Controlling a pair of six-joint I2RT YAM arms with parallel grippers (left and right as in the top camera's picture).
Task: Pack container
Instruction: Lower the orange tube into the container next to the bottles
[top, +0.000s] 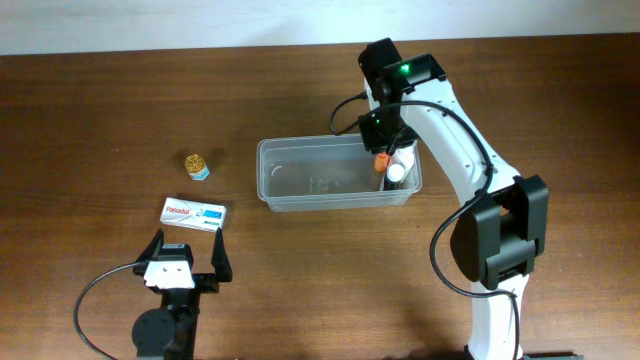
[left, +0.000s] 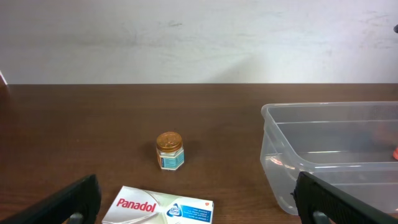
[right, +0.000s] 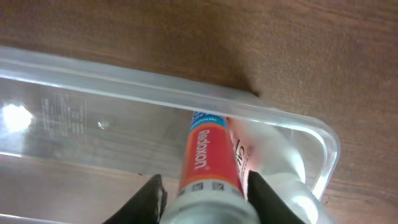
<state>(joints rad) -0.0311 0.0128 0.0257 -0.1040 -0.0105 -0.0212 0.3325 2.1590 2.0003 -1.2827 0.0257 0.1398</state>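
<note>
The right gripper (right: 208, 198) is closed down to the width of an orange Redoxon tube (right: 208, 158). Its two dark fingers (right: 152, 199) press against the tube's white end, a grip that only the right wrist view makes plain. From overhead the arm's own head covers the fingers, and just an orange tip of the tube shows. The tube sits inside the container (top: 300, 143) at its right end, close beside a white bottle (right: 277, 155) lying in the same corner; whether the two touch cannot be told. The overhead view places the clear container at mid-table, its long side running left to right, with the right gripper lowered into it near the far wall. The left gripper (top: 187, 262) rests well apart from the container, near the table's front left, its jaws spread wide and holding nothing. Its wrist view catches the container's left end at the right of the frame. It also makes the name legible on the Panadol box (left: 165, 206) just ahead of its fingers. Beyond the box, a small gold-lidded jar (left: 169, 150) stands upright on the wooden table (top: 100, 120).
</note>
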